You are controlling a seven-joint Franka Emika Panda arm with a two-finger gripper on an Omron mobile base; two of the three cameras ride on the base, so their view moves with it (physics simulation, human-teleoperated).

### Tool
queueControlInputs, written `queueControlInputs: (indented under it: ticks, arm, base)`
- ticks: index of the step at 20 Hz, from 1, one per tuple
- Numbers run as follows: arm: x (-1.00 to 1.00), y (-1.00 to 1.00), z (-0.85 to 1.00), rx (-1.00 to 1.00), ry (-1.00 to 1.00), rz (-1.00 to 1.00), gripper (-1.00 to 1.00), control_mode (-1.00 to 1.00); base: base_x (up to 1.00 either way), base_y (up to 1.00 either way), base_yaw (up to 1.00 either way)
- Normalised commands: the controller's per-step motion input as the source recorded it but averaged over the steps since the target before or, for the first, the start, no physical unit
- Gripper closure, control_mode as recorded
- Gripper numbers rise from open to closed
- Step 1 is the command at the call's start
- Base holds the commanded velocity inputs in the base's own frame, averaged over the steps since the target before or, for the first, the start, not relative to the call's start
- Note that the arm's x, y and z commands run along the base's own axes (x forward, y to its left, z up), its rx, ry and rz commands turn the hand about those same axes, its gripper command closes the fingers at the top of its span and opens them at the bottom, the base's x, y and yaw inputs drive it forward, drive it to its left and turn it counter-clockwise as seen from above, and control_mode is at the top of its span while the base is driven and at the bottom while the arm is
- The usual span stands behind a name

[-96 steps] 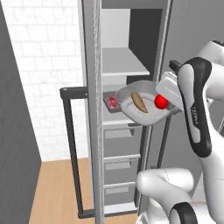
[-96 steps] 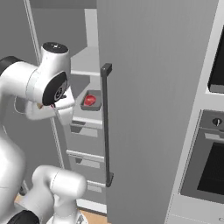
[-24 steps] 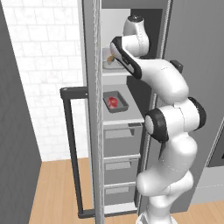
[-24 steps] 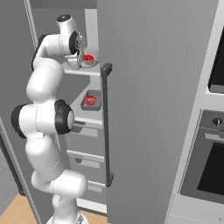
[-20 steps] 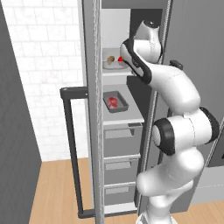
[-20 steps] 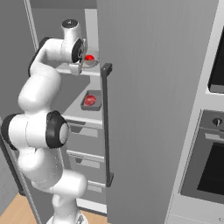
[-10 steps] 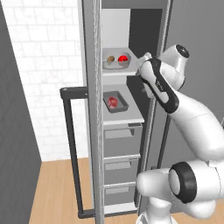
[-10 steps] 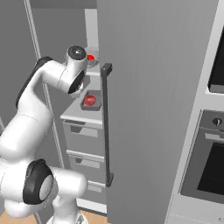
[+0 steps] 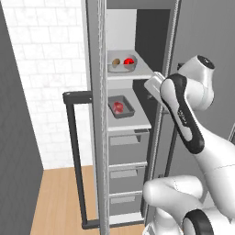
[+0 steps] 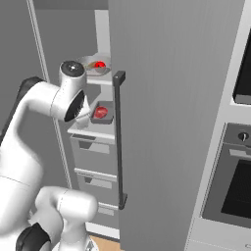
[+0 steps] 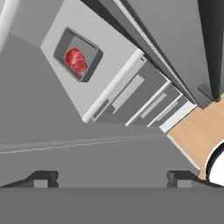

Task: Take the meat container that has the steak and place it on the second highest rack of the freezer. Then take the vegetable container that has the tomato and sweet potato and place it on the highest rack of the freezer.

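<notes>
Dark fingertips of the gripper (image 11: pixel 111 177) stand wide apart at the bottom of the hand view, with nothing between them. They look down past the edge of a freezer shelf at the rack below.

On that second highest rack (image 9: pixel 137 120) sits the meat container (image 9: pixel 121 107), a shallow dark tray with the red steak (image 9: pixel 119 107) lying inside it. The hand view shows the same tray (image 11: pixel 78 55) on the pale shelf surface, with the steak (image 11: pixel 75 61) in its middle, well apart from the gripper.

Above it, on the highest rack (image 9: pixel 142 71), rests the vegetable container (image 9: pixel 122 63). It is a grey bowl-like dish holding the red tomato (image 9: pixel 129 61) to the right and the brown sweet potato (image 9: pixel 116 62) to the left. From the right base view the dish (image 10: pixel 94 64) shows at the top shelf with the tomato (image 10: pixel 100 64) inside, and the meat container (image 10: pixel 102 113) one level down.

White arm links hang just outside the open freezer, in front of the shelves. Grey drawers (image 9: pixel 125 148) fill the space below the racks. The open freezer door (image 10: pixel 166 122) with its dark handle (image 10: pixel 119 138) stands to the left, beside a white tiled wall, over a wooden floor (image 9: pixel 59 202).
</notes>
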Motion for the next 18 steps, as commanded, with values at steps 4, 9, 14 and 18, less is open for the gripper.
queueControlInputs:
  ticks: [4,9,14,18]
  arm:
    - [-1.00,0.00,-0.06,-0.34,-0.06,0.15,-1.00,-1.00]
    - [-0.24,0.01,-0.01,-0.01,-0.04,-0.02,-1.00,-1.00]
    - [0.00,0.00,0.00,0.00,0.00,0.00,-1.00,-1.00]
    - [0.00,0.00,0.00,0.00,0.00,0.00,-1.00,-1.00]
  base:
    - [0.00,0.00,0.00]
    - [0.00,0.00,0.00]
    - [0.00,0.00,0.00]
    - [0.00,0.00,0.00]
